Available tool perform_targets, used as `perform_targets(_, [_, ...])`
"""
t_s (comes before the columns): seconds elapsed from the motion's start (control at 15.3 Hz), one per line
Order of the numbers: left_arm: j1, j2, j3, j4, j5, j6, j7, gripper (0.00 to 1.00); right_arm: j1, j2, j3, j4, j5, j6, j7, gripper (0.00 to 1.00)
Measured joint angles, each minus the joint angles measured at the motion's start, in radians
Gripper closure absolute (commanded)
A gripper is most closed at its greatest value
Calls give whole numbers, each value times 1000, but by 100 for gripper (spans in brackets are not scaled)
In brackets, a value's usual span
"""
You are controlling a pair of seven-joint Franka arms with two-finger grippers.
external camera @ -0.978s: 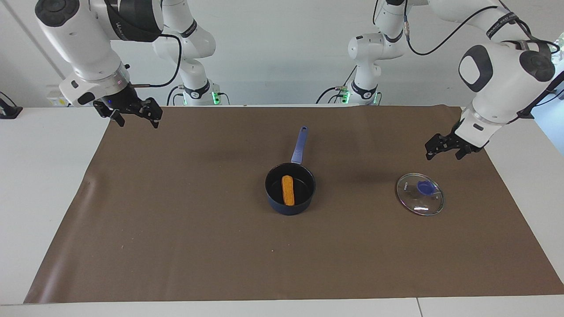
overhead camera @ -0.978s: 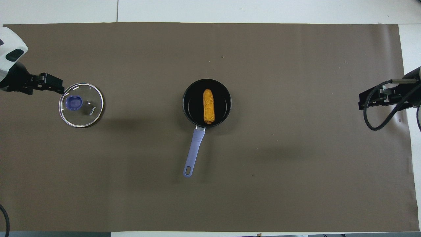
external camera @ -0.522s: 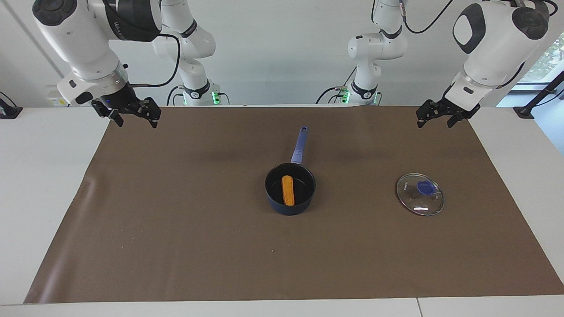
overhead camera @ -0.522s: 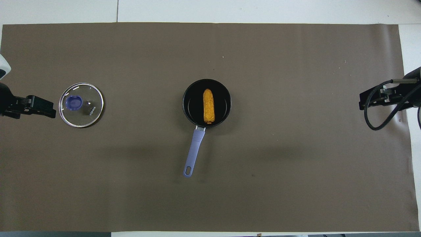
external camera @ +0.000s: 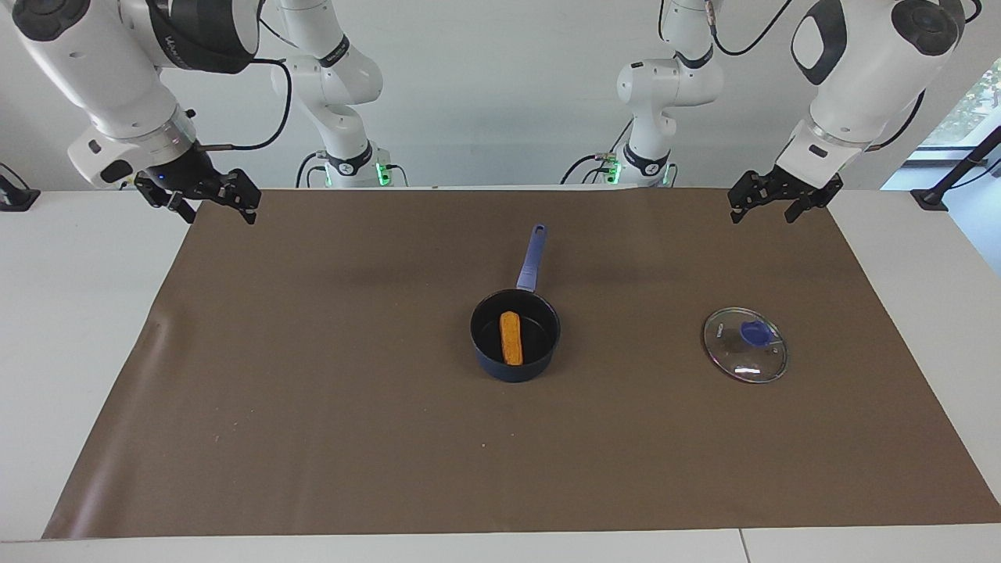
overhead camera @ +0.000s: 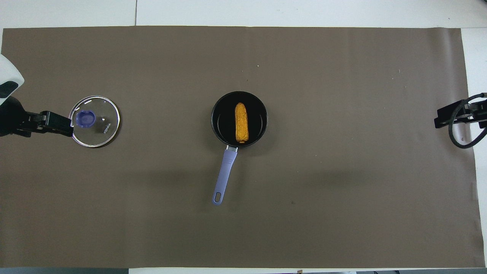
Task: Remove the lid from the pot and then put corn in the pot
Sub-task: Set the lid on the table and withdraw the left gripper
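The dark navy pot (external camera: 515,353) stands uncovered mid-mat (overhead camera: 218,125), its light blue handle (external camera: 532,258) pointing toward the robots. The yellow-orange corn (external camera: 511,338) lies inside the pot, also in the overhead view (overhead camera: 241,122). The glass lid (external camera: 745,345) with a blue knob lies flat on the mat toward the left arm's end (overhead camera: 94,121). My left gripper (external camera: 762,213) (overhead camera: 57,123) is open and empty, raised over the mat at the left arm's end, near the lid. My right gripper (external camera: 219,213) is open and empty, raised over the mat at the right arm's end (overhead camera: 445,118).
A brown mat (external camera: 328,375) covers most of the white table (external camera: 70,313). Nothing else lies on it.
My left gripper has risen from just above the lid and pulled back toward the robots. My right gripper has shifted slightly outward toward its end of the table. Pot, corn and lid have not moved.
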Motion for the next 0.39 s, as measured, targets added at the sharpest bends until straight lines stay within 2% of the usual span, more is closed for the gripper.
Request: perform_targets(0.39, [2, 0, -2, 3, 0, 0, 0, 0, -9, 0, -1, 1, 0, 0, 0, 0])
